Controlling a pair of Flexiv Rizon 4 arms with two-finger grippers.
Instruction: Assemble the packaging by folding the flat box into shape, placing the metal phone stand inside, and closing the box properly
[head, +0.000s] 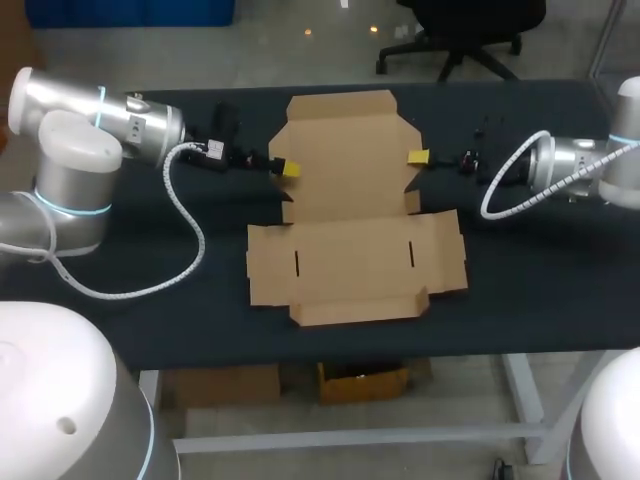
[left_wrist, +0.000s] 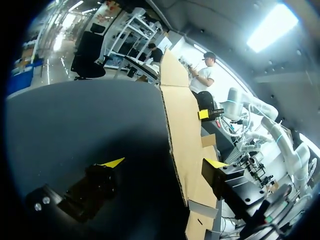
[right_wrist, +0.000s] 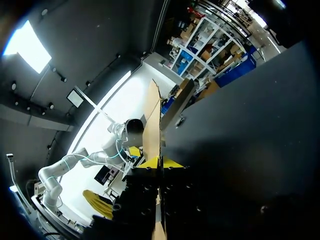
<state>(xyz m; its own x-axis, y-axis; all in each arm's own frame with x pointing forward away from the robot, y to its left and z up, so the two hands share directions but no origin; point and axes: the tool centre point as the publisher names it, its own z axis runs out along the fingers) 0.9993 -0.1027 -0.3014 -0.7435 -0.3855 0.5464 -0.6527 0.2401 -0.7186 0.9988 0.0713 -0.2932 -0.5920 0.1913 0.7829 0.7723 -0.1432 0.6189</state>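
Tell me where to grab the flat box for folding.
Take the flat box by its far panel's side edges, coming in level from either side, as the left gripper and right gripper sit. It lies flat, so probably only thin edges offer a pinch.

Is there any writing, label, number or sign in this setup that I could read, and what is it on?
No text can be read anywhere here.
On the flat brown cardboard box: plain, no print shows.
On the small white patch at the end of the left arm: too small to tell whether it carries any print.
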